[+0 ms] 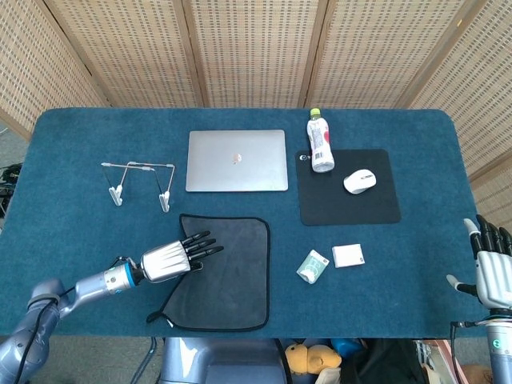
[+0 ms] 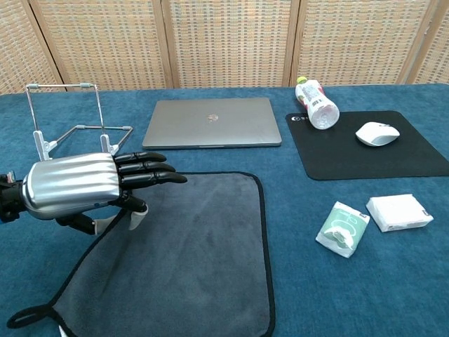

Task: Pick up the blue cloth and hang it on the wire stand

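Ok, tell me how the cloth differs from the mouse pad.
The cloth is grey with a dark trim, and its left edge is slightly shifted; the mouse pad is plain black and lies flat. The left hand is over the cloth; the mouse pad bears a mouse and part of a bottle. Both are flat, roughly square sheets on the table.

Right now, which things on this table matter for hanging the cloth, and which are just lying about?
For the job:
blue cloth
wire stand
left hand, over the cloth's left edge

Lying about:
laptop
bottle
mouse
mouse pad
tissue pack
small white box
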